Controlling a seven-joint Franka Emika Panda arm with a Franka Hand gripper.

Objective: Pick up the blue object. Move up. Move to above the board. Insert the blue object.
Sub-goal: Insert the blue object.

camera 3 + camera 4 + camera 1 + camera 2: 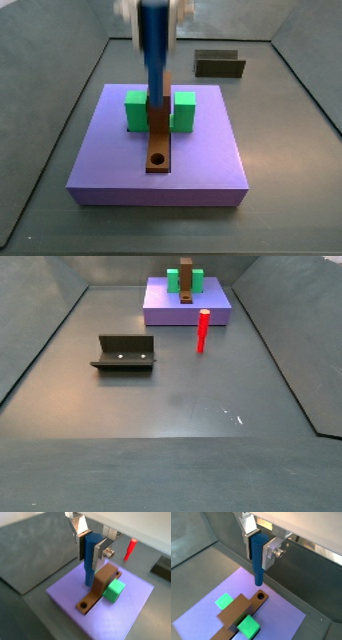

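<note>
While the claw [258, 539] hangs above the board [241, 614], clamped on the blue object's [257, 559] upper end, that slim peg looks light and stiff, its tip hovering near the hole's twelve o'clock.

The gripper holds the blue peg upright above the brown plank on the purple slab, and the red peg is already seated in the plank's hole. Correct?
Not quite. The red peg stands on the floor off the purple slab, as a side view shows. The hole in the brown plank is empty. The gripper does hold the blue peg upright above it.
</note>
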